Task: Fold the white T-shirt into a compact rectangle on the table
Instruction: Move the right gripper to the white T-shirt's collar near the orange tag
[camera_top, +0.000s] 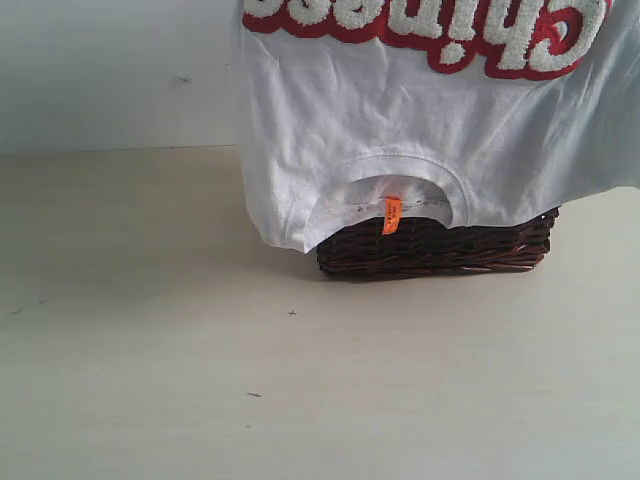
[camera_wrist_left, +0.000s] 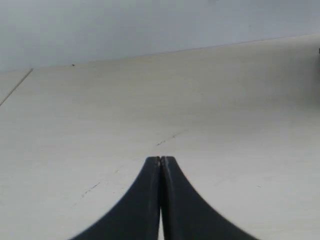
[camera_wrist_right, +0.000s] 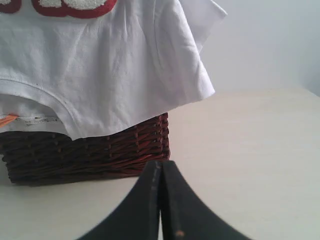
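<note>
The white T-shirt (camera_top: 420, 130) hangs draped over the dark brown wicker basket (camera_top: 440, 245), collar and orange neck tag (camera_top: 391, 214) downward, red-outlined lettering upside down at the top. In the right wrist view the T-shirt (camera_wrist_right: 110, 65) covers the basket (camera_wrist_right: 85, 152); my right gripper (camera_wrist_right: 160, 162) is shut and empty, just in front of the basket. My left gripper (camera_wrist_left: 160, 158) is shut and empty over the bare table (camera_wrist_left: 150, 100), away from the shirt. Neither gripper appears in the exterior view.
The pale beige table (camera_top: 200, 370) stretches in front and to the left of the basket, with a few tiny dark specks (camera_top: 292, 313). A pale wall (camera_top: 100, 70) rises behind the table's far edge.
</note>
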